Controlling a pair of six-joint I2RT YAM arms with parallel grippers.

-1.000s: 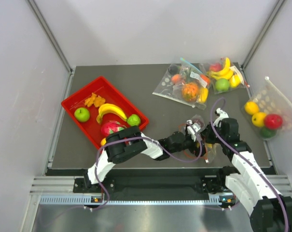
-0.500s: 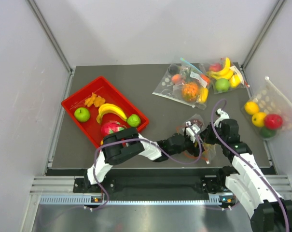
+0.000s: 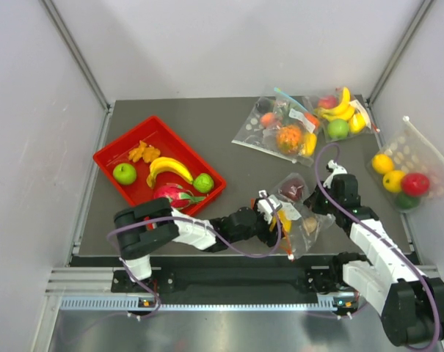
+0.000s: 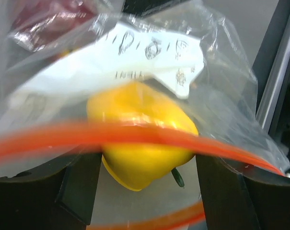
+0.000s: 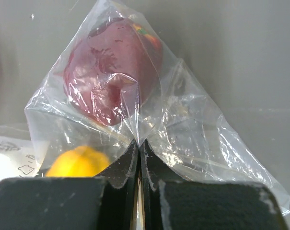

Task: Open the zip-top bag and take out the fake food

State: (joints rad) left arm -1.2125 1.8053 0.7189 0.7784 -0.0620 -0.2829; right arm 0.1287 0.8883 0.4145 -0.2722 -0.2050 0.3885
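With the zip-top bag [image 5: 192, 134] lying on the bench [image 3: 244, 169] near my bases, my right fingers [image 5: 63, 201] press together on its film to anchor it, so my left fingers [image 4: 39, 201], at its orange-red mouth, can clasp the yellow piece [image 4: 140, 143] and draw it out.

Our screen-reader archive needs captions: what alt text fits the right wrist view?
The right claw is shut, pinching a fold of the clear crinkly plastic bag against a grey tabletop. Inside sit a dark red toy fruit and, lower left, a yellow toy piece.
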